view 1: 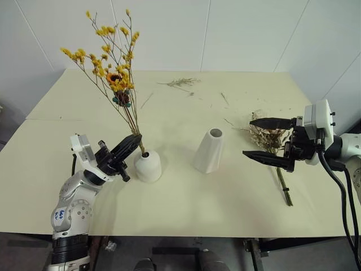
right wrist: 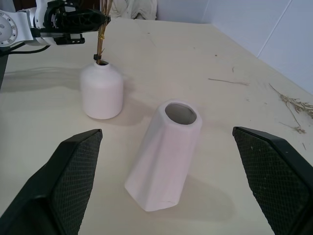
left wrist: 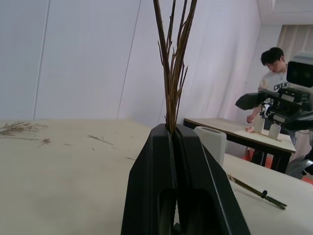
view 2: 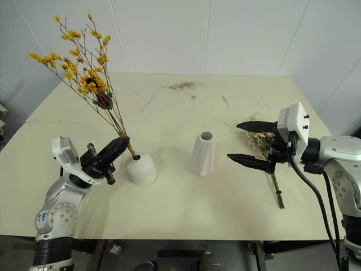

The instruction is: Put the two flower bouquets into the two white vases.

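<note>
The yellow-blossomed bouquet [view 1: 113, 68] stands tilted, its thin stems reaching down into the mouth of the short squat white vase [view 1: 148, 166]. My left gripper [view 1: 134, 142] is shut on those stems [left wrist: 173, 73] just above the vase mouth. The taller tapered white vase [view 1: 208, 151] stands empty at the table's middle. The other bouquet [view 1: 269, 138] lies flat on the table at the right, dried sprigs away from me, green stem [view 1: 284, 186] toward the near edge. My right gripper [view 1: 248, 137] hangs open above its sprigs, pointing at the tall vase [right wrist: 166, 156].
Loose dried twigs [view 1: 181, 83] and bits of stalk lie at the far middle of the cream table [view 1: 186, 214]. In the left wrist view a person [left wrist: 271, 73] stands at another table [left wrist: 234, 129] in the background.
</note>
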